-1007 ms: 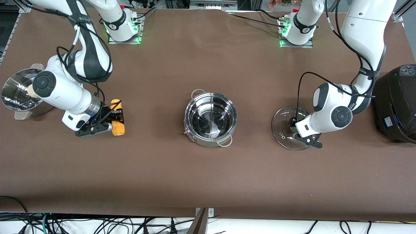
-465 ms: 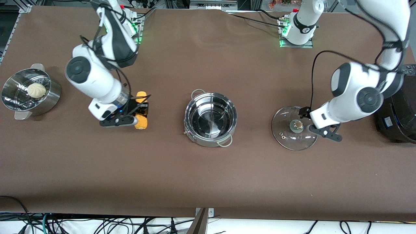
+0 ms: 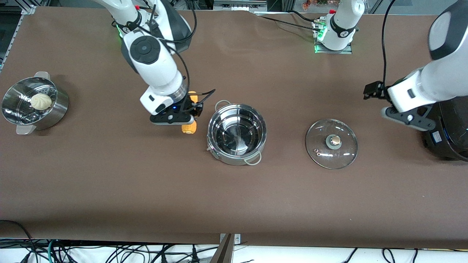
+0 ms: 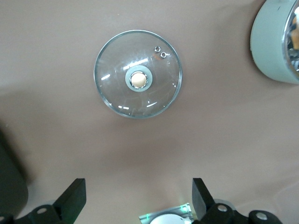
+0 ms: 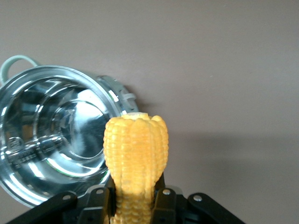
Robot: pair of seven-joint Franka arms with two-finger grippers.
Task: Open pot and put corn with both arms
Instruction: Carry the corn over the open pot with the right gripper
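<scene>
The steel pot (image 3: 237,133) stands open and empty at the table's middle. Its glass lid (image 3: 331,143) with the brass knob lies flat on the table toward the left arm's end. My right gripper (image 3: 188,113) is shut on the yellow corn (image 3: 190,127) and holds it in the air just beside the pot's rim. In the right wrist view the corn (image 5: 135,154) stands between the fingers (image 5: 164,205) with the pot (image 5: 51,135) below it. My left gripper (image 3: 396,109) is open and empty, raised over the table beside the lid (image 4: 138,80).
A perforated steamer bowl (image 3: 22,109) with a white bun (image 3: 41,101) stands at the right arm's end. A big black cooker (image 3: 449,120) stands at the left arm's end, close under the left arm.
My right gripper has carried the corn from near the steamer bowl to the pot's rim. My left gripper has let go of the lid's knob, risen and moved off toward the cooker.
</scene>
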